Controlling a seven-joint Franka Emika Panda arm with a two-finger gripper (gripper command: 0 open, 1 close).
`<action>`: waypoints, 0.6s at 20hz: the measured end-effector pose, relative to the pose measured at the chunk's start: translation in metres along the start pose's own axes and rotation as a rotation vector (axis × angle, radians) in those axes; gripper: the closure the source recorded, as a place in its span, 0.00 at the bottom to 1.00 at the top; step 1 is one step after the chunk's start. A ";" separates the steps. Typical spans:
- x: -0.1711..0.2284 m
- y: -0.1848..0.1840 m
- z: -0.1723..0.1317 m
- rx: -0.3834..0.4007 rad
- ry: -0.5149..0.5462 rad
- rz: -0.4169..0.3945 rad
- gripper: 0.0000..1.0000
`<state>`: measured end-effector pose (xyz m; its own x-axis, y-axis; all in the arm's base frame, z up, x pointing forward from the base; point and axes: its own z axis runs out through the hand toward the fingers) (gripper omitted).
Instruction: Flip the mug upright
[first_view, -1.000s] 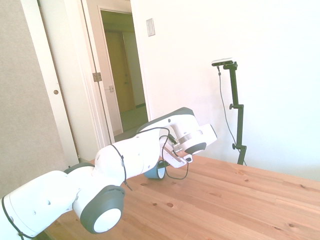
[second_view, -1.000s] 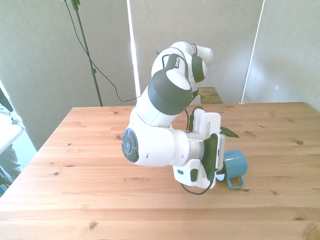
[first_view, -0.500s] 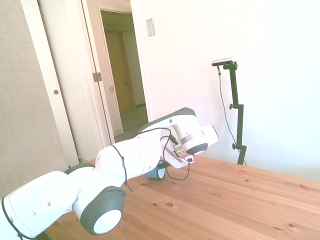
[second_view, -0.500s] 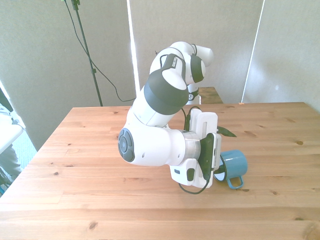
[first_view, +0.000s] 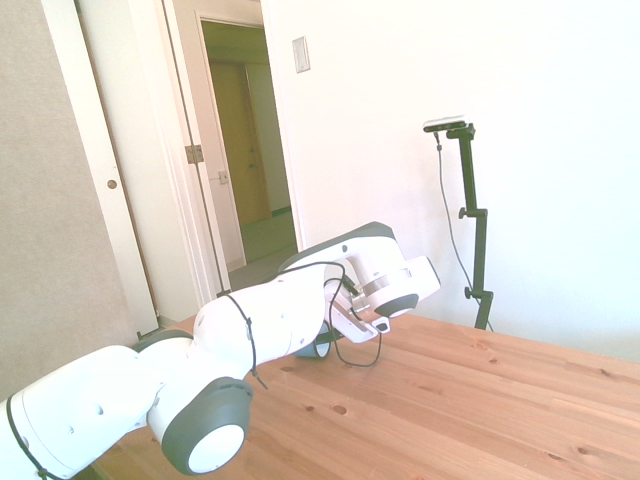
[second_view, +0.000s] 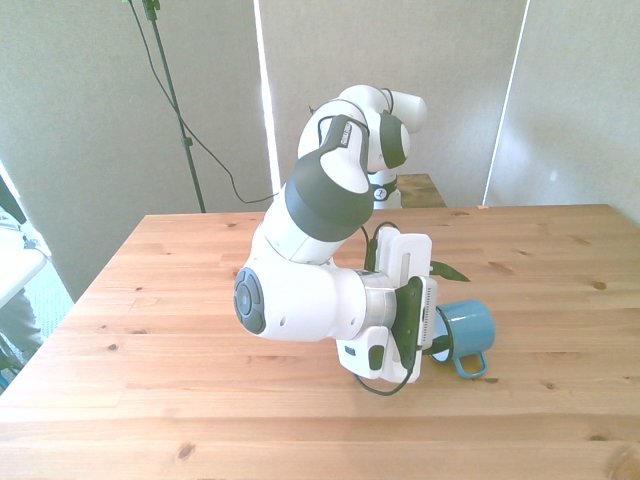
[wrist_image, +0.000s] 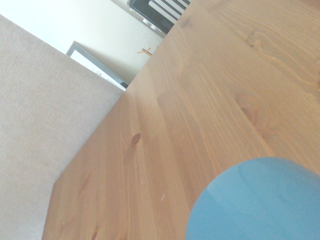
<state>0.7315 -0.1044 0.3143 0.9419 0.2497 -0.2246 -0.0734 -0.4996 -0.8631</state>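
1. Front view shows the mug (second_view: 468, 326) lying on its side on the counter (second_view: 180, 300), toward the front view's right and nearer the camera edge than the middle. Its loop handle (second_view: 470, 364) hangs low on the camera-facing side, down by the wood.

2. The arm's wrist is folded low and sits just beside the mug, on the front view's left of it. The hand (second_view: 436, 338) is tucked behind the wrist housing, right at the mug's mouth, and it is spread, not pinching the rim.

3. As to direction: the mug's long axis runs roughly level with the counter, tipped a little. Its closed blue base points toward the front view's right and slightly up; the open mouth, white inside, faces the wrist.

4. In the side view only a sliver of the mug (first_view: 318, 345) peeks out under the forearm, low over the counter.

5. The wrist view catches a rounded blue bulge of the mug (wrist_image: 255, 200) close in, with bare counter (wrist_image: 200, 100) beyond.

6. To do this step well, I'd judge the wrist must tilt the mug's own axis line upright smoothly, bringing the base down flat and keeping the handle clear of the wood.

7. A loose grip on the thin rim could let it slip or roll away.
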 end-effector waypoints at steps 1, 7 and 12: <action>0.001 -0.001 0.001 -0.001 0.003 -0.001 0.00; 0.008 -0.008 0.006 -0.012 0.024 -0.012 0.00; 0.011 -0.012 0.010 -0.015 0.022 -0.021 1.00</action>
<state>0.7396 -0.0875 0.3179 0.9501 0.2422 -0.1965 -0.0488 -0.5069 -0.8606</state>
